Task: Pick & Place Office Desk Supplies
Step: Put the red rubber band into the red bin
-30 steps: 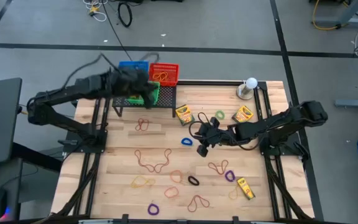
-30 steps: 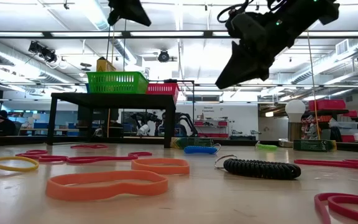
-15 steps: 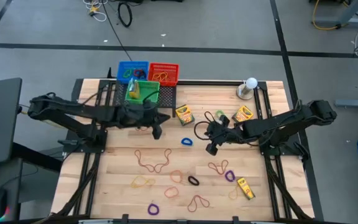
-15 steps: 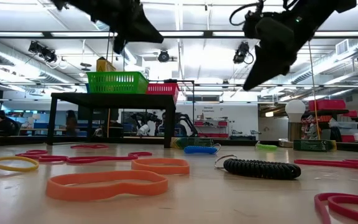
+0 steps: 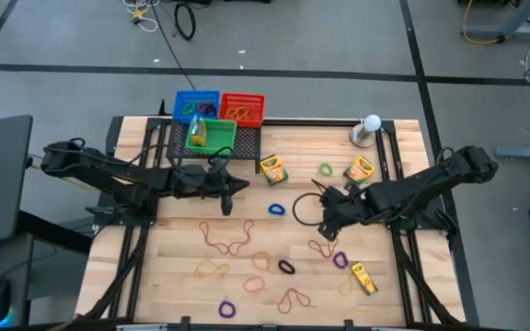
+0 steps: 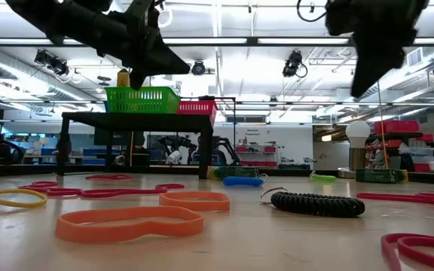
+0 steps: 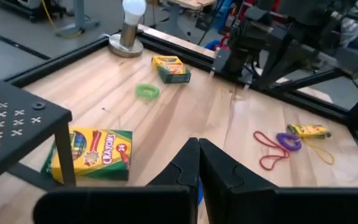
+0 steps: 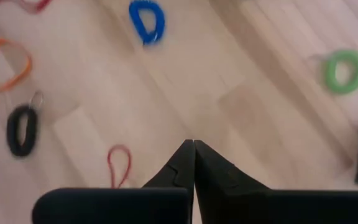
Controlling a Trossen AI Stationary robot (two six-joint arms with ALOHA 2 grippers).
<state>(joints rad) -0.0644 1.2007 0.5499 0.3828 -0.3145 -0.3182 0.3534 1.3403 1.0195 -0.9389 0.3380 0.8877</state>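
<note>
From above, the left tool (image 5: 225,195) hangs over the wooden worktop (image 5: 173,267) just in front of the green basket (image 5: 212,136), which sits beside a blue basket (image 5: 194,103) and a red basket (image 5: 242,108) on a low black stand. The right tool (image 5: 330,212) is near the middle, with a blue band (image 5: 276,209) close by on its left and a green band (image 5: 326,170) beyond it. Crayon boxes lie at (image 5: 272,169), (image 5: 360,168) and (image 5: 363,277). Loose bands are scattered across the near half of the worktop, and a white ball on a base (image 5: 368,130) stands in the far right corner.

At table height, both arms hang dark overhead. An orange band (image 6: 130,223) lies near, with a black coiled band (image 6: 317,203) to its right.

The left wrist camera shows that tool's fingers (image 7: 216,171) pressed together, empty, above a crayon box (image 7: 93,153) partly behind a stand leg; a purple band (image 7: 286,140) lies farther off.

The right wrist camera shows its fingers (image 8: 205,168) closed tip to tip, seemingly holding nothing, with the blue band (image 8: 148,20), a green band (image 8: 345,71) and a black band (image 8: 22,129) below.
</note>
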